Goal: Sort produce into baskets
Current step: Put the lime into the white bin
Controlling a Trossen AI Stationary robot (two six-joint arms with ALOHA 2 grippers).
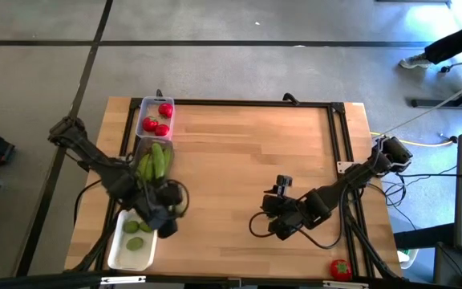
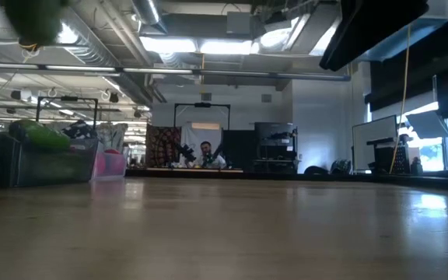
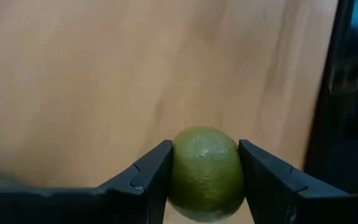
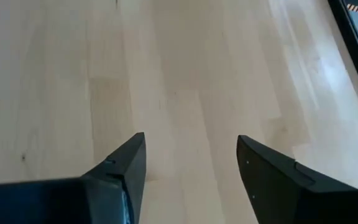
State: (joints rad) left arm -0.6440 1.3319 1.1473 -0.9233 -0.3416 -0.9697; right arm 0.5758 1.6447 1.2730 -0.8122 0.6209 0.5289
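In the left wrist view a round green lime [image 3: 207, 174] sits between the fingers of my left gripper [image 3: 205, 149], which is shut on it. Seen from above, this gripper [image 1: 165, 225] hangs by the right rim of the white basket [image 1: 119, 255], where three limes [image 1: 135, 235] lie. Behind it stand a clear basket of green cucumbers [image 1: 155, 160] and a clear basket of red tomatoes [image 1: 157, 119]. My right gripper [image 4: 191, 140] is open over bare wood at the near right [image 1: 269, 227]. A tomato [image 1: 341, 269] lies at the near right corner. My left gripper pinches the lime by its two opposite sides [image 3: 178, 174] between the two fingers. The fingers slant down from above. The lime is lifted clear of the table, and its lower part runs out of the wrist view.
A black frame [image 1: 239, 103] runs along the table's far and side edges. The middle of the wooden top [image 1: 239, 168] is bare. In the low view the baskets [image 2: 45, 155] stand at the left, and a person sits in the room far behind the table.
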